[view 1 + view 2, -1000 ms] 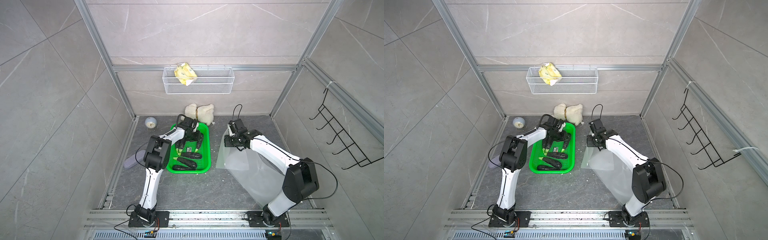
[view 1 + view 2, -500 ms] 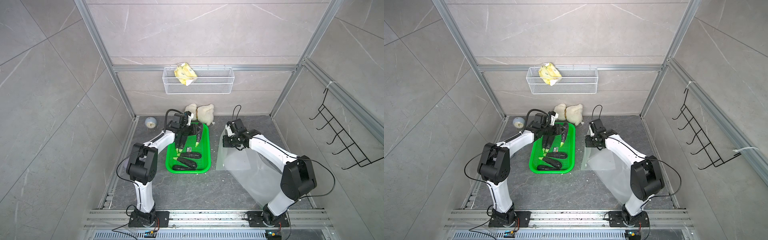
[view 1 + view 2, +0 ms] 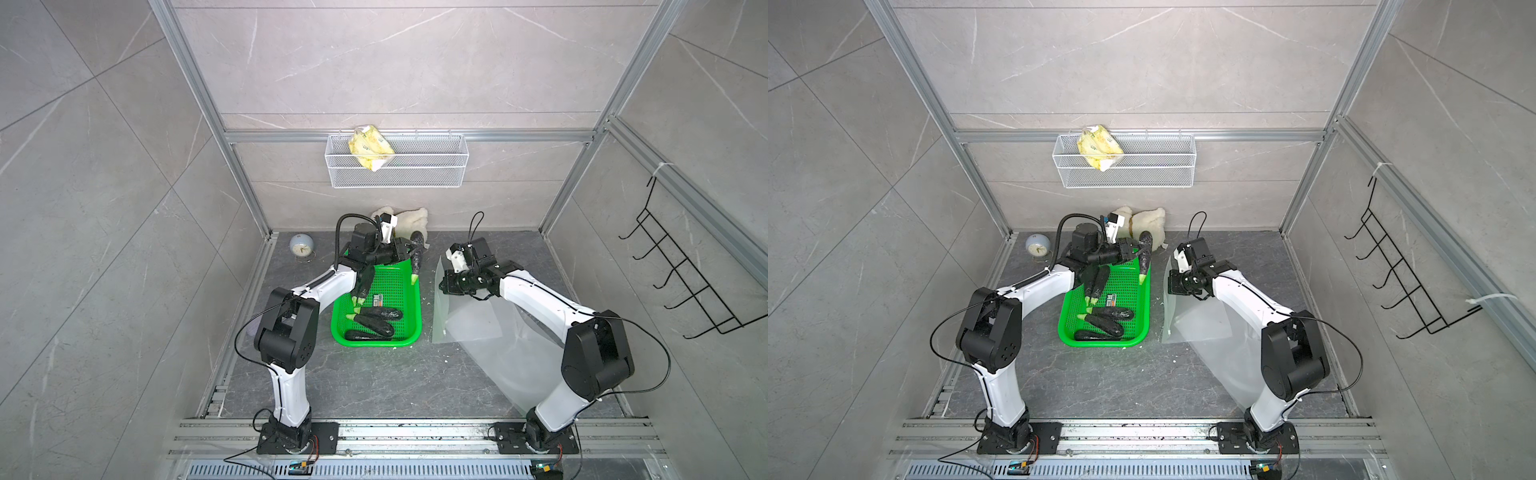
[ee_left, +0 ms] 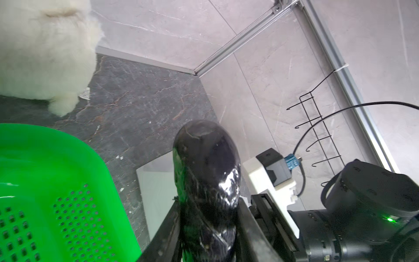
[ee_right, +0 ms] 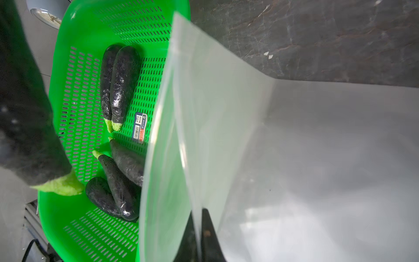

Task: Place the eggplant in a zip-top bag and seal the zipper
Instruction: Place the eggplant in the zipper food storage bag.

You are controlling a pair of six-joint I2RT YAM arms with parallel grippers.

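Above the far corner of the perforated green basket (image 3: 376,343), the left fingers (image 4: 247,223) clamped a glossy, dark, elongated eggplant (image 3: 417,255), long axis near upright, green stem down. Beside the basket, the right fingers (image 5: 208,234) pinched the edge of the clear, filmy zip-top bag (image 3: 469,328).

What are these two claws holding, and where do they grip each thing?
The left gripper clamps an eggplant on its dark body near the blunt end, stem hanging down. The right gripper pinches the zip-top bag by its raised edge.
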